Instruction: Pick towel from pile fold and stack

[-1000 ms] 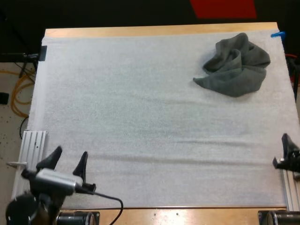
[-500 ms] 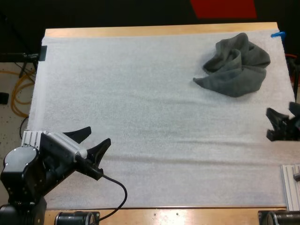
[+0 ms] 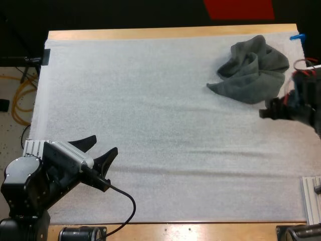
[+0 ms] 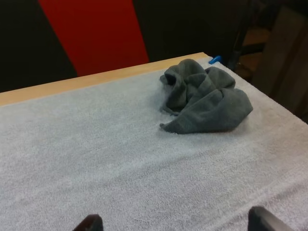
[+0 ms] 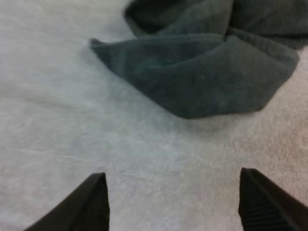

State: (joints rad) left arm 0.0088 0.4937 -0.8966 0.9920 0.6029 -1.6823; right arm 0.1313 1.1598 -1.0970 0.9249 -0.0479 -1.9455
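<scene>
Grey-green crumpled towel [image 3: 253, 70] far right on mat [image 3: 150, 100]; right claw [image 5: 175, 204] wide beside it, left claw [image 3: 106, 144] wide, well apart.

I see 1 dark grey-green towel [image 3: 251, 70] lying crumpled in a loose heap of soft folds near the far right corner of the white mat [image 3: 150, 125], a flatter folded flap spread along its near side.
</scene>
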